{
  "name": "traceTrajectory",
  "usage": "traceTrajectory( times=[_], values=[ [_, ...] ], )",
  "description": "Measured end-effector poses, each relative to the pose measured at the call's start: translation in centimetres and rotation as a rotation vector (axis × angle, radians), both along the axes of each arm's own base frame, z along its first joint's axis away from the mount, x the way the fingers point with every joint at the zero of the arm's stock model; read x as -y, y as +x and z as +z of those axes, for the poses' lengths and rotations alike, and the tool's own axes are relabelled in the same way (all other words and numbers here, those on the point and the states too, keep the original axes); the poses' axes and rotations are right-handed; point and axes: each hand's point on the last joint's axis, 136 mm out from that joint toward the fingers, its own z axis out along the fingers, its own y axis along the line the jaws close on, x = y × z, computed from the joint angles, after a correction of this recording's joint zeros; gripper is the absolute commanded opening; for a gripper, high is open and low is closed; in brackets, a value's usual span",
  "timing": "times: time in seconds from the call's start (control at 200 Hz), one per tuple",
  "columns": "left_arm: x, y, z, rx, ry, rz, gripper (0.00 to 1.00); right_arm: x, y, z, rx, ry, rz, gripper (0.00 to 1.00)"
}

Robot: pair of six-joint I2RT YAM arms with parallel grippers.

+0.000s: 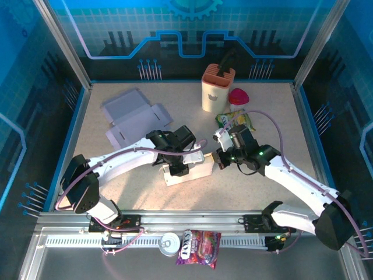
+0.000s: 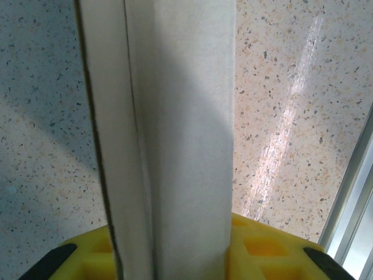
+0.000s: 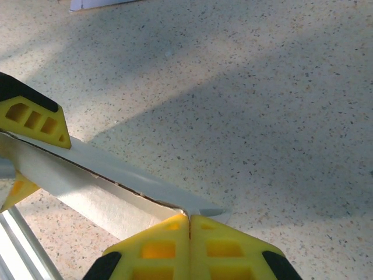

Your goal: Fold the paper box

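**Top view.** 1 paper box (image 1: 198, 169), cream-white and partly folded into a long, low shape, is shown just toward 6 o'clock of the centre of the speckled surface (image 1: 140, 195). It is held from 9 o'clock by the left claw (image 1: 178, 168) and met at its 3 o'clock end by the right claw (image 1: 220, 157). 1 flat grey box blank (image 1: 137, 119) is seen at 10 o'clock, well apart from the box. Toward 12 o'clock, 1 cream holder (image 1: 215, 92) with an orange rim is placed, with 1 red object (image 1: 238, 96) just beside it and 1 green packet (image 1: 236, 119) below. On the rail at 6 o'clock, 1 can (image 1: 169, 244) and 1 purple packet (image 1: 198, 248) are laid; the packet's white lettering cannot be read.

**Left wrist view.** An upright box wall (image 2: 180, 116) with 1 crease line is shown clasped between the yellow fingers (image 2: 262, 245) of the left claw (image 2: 175, 259).

**Right wrist view.** The right claw (image 3: 187, 233) is shown clenched, its 2 yellow fingers pressed together on the corner of a thin flap of the box (image 3: 105, 192).
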Motion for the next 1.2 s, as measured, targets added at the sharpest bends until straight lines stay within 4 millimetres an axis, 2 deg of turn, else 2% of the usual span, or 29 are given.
traceTrajectory(
  times=[0.2, 0.62, 0.915, 1.196],
  values=[
    [0.0, 0.0, 0.0, -0.001, 0.000, 0.003, 0.31, -0.1, 0.0, 0.0, 0.030, -0.051, -0.053, 0.00],
    [0.1, 0.4, 0.0, 0.001, -0.009, 0.034, 0.32, -0.4, 0.4, -0.1, 0.110, -0.025, -0.218, 0.00],
    [0.4, 1.7, 0.3, 0.032, -0.049, 0.074, 0.47, -0.3, 0.3, -0.4, 0.190, -0.030, -0.244, 0.00],
    [0.1, 1.7, 1.4, 0.066, -0.109, 0.136, 0.55, -0.8, -0.3, -0.3, 0.221, -0.040, -0.242, 0.00]
  ],
)
